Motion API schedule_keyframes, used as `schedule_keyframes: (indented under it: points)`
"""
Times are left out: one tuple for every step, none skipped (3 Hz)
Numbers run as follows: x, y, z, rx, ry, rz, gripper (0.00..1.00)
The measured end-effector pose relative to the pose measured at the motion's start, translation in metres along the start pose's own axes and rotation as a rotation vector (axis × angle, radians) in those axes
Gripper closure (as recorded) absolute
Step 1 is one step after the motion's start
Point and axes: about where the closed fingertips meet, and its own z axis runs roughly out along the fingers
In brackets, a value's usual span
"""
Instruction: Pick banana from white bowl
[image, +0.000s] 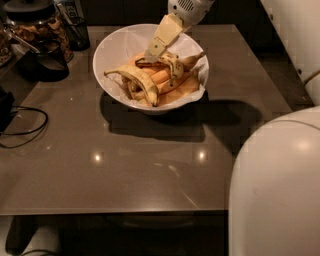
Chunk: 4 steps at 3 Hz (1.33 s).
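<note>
The white bowl (120, 45) stands at the back middle of the brown table and holds several bananas. The banana (169, 62) is the curved one with a dark brown bruised back, lying on top of the pile towards the bowl's far side. My gripper (151, 56) reaches down into the bowl from the top of the view, and its cream tip is right at the left end of that banana. A longer, paler spotted banana (137, 79) lies in front. Smooth orange-yellow bananas (176, 87) lie beneath.
A glass jar (37, 25) and dark kitchen items stand at the table's back left corner. A black cable (25, 127) loops on the left edge. My white body (280, 185) fills the lower right. The table (150, 170) stretches out in front of the bowl.
</note>
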Motion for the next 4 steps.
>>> schedule_keyframes:
  points:
    - [0.002,-0.002,0.006,-0.001,0.013,0.037,0.14]
    - [0.003,-0.002,0.012,-0.006,0.025,0.059,0.25]
    - [0.005,-0.001,0.018,-0.013,0.037,0.071,0.27]
    - [0.011,-0.004,0.028,-0.007,0.069,0.093,0.27]
